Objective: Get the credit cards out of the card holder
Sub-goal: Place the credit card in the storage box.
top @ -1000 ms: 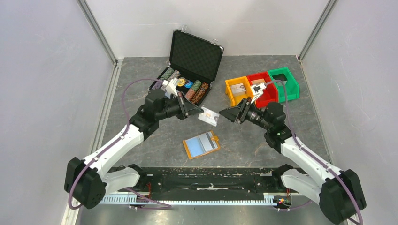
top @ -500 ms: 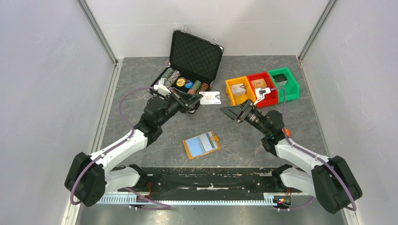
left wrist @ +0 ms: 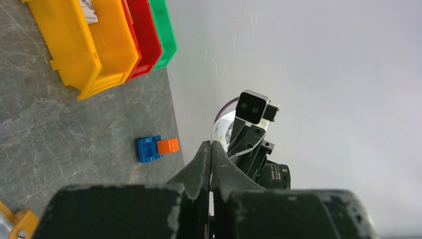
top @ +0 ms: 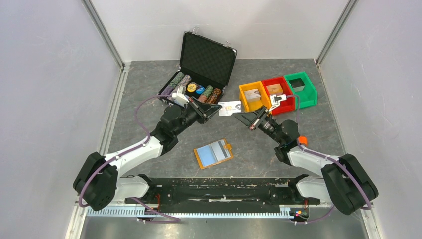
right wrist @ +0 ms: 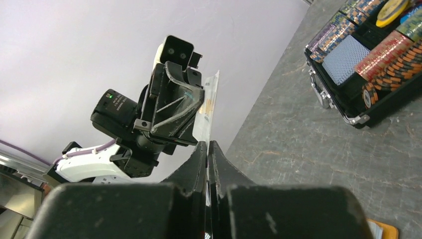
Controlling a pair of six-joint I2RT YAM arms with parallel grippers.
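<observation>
Left fingers [top: 206,110] and right fingers [top: 247,118] both clamp the pale printed card [top: 230,107] aloft toward the far edge of the bench [top: 323,130].

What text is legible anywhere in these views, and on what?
"VIP": gold print on the pale card, faint, top view only.
Label in the orange bin: too small to read.
Poker chips in the black case: print too small.
Pale card in the right wrist view: edge-on, unreadable.
</observation>
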